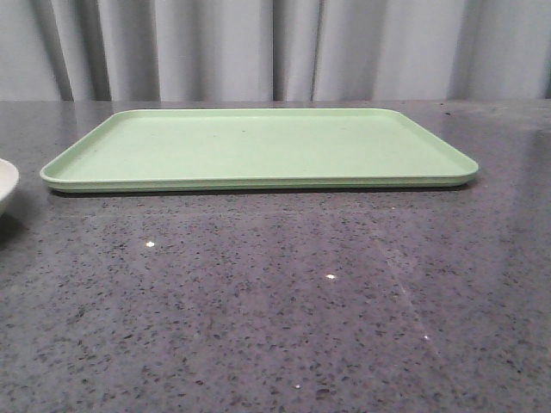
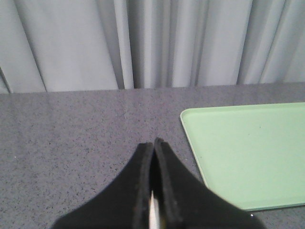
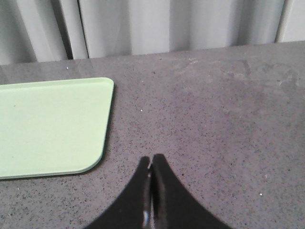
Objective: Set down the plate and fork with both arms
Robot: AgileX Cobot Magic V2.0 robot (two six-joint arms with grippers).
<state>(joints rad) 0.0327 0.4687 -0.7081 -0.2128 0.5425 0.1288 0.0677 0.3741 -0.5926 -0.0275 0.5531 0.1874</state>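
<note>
Opening stage: left gripper and right gripper both closed, holding nothing, either side of the tray. Plate left of the tray, awaiting pickup; fork unseen.

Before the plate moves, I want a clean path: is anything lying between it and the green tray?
Nothing visible does. The off-white round plate shows only as a sliver at the left edge of the front view, and the speckled grey tabletop between it and the flat light-green rectangular tray is bare.
</note>
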